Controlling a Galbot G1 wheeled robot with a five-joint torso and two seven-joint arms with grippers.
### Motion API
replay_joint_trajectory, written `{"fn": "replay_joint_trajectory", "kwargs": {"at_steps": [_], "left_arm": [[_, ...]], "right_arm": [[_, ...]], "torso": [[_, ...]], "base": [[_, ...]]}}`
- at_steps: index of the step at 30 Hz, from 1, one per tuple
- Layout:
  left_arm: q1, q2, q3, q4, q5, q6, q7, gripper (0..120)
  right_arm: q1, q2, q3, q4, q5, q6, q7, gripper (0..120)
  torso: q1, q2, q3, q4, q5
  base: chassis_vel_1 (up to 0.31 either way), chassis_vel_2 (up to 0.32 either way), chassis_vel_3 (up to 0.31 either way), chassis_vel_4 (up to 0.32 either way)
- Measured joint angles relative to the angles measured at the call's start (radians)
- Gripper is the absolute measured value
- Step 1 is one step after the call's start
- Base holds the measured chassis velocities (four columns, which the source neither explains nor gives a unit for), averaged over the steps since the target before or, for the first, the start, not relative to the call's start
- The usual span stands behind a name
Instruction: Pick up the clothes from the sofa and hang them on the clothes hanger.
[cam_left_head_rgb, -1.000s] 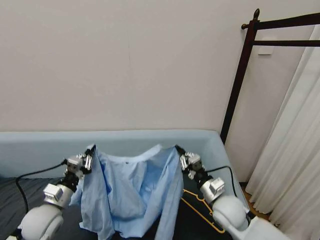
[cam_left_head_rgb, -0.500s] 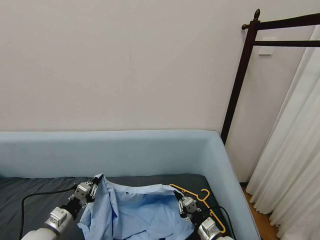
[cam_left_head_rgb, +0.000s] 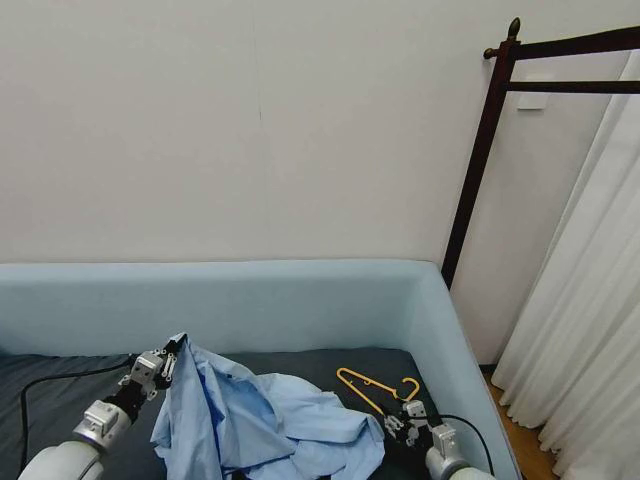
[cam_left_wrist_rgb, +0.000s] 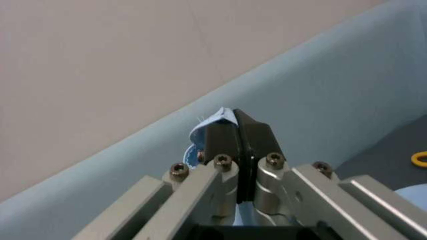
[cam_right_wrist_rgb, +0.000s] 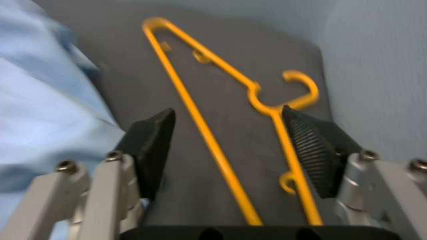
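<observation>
— What's the room?
— A pale blue sofa (cam_left_head_rgb: 300, 290) with a dark seat, a plain wall, a dark wooden clothes rack (cam_left_head_rgb: 480, 150) on the right.
— And the shirt?
— The blue shirt (cam_left_head_rgb: 270, 425) lies heaped on the seat. The left gripper (cam_left_head_rgb: 166, 362) pinches one lifted edge. In the right wrist view, the right gripper (cam_right_wrist_rgb: 227, 125) is spread wide over a yellow hanger (cam_right_wrist_rgb: 256, 95), holding nothing

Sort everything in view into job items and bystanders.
Job: blue shirt, yellow hanger, sofa, wooden rack; left gripper, jaws shut on the shirt; right gripper, jaws open near the hanger.
Bystanders: white curtain, wall.
</observation>
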Motion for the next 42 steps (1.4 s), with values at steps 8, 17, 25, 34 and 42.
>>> {"fn": "replay_joint_trajectory", "kwargs": {"at_steps": [8, 17, 25, 34, 42], "left_arm": [[-0.02, -0.013, 0.021, 0.004, 0.001, -0.005, -0.001, 0], [-0.005, -0.021, 0.029, -0.007, 0.005, -0.012, 0.0, 0], [-0.007, -0.014, 0.029, -0.003, 0.005, -0.017, -0.001, 0], [-0.03, -0.021, 0.043, 0.014, 0.007, -0.018, -0.003, 0], [-0.029, -0.02, 0.042, 0.005, 0.007, -0.016, -0.018, 0]], "right_arm": [[0.138, 0.073, 0.01, -0.224, -0.08, -0.052, -0.142, 95], [0.27, 0.181, 0.117, -0.5, -0.206, -0.016, -0.319, 100], [0.326, 0.252, 0.246, -0.726, -0.305, -0.004, -0.425, 98], [0.32, 0.25, 0.257, -0.738, -0.346, -0.005, -0.467, 74], [0.313, 0.263, 0.268, -0.754, -0.397, -0.005, -0.467, 43]], "torso": [[0.0, 0.0, 0.0, 0.0002, 0.0001], [0.0, 0.0, 0.0, 0.0004, -0.0001], [0.0, 0.0, 0.0, 0.0002, 0.0002], [0.0, 0.0, 0.0, 0.0001, -0.0001], [0.0, 0.0, 0.0, 0.0005, 0.0002]], "base": [[0.0, 0.0, 0.0, 0.0], [0.0, 0.0, 0.0, 0.0], [0.0, 0.0, 0.0, 0.0], [0.0, 0.0, 0.0, 0.0], [0.0, 0.0, 0.0, 0.0]]}}
